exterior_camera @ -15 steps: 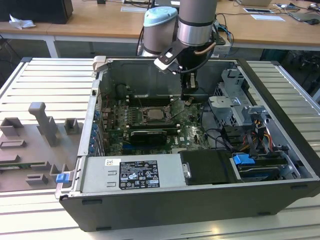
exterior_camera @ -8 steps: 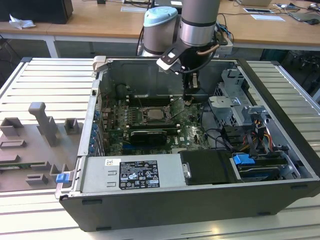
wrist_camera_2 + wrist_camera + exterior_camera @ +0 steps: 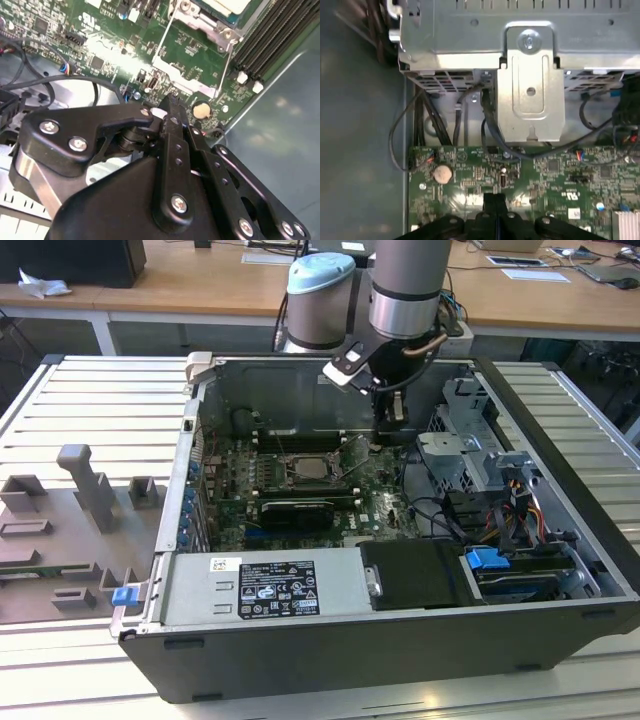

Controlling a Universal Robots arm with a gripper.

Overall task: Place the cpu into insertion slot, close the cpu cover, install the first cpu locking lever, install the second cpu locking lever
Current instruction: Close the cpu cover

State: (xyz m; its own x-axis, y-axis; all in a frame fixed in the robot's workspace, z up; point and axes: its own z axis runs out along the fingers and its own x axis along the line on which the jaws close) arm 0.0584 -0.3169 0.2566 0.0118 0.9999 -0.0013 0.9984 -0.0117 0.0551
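Observation:
The cpu (image 3: 224, 4) shows its pale face in the insertion slot (image 3: 305, 468) on the green board of the open computer case. The silver cpu cover (image 3: 202, 21) appears to lie flat around it. A thin wire locking lever (image 3: 228, 62) runs along the socket's edge, and in the exterior view a lever (image 3: 351, 456) slants up beside the socket. My gripper (image 3: 388, 437) hangs over the board on the exterior view's right of the socket. Its black fingers (image 3: 170, 107) are pressed together, shut on nothing, and they also show in the first wrist view (image 3: 493, 201).
A silver drive cage (image 3: 530, 75) with cables (image 3: 490, 125) stands just past the gripper. Black memory slots (image 3: 270, 40) flank the socket. A coin battery (image 3: 443, 173), a black graphics card (image 3: 297, 512), the power supply (image 3: 270, 585) and the case walls (image 3: 186, 460) crowd the space. A grey fixture (image 3: 80, 500) lies outside.

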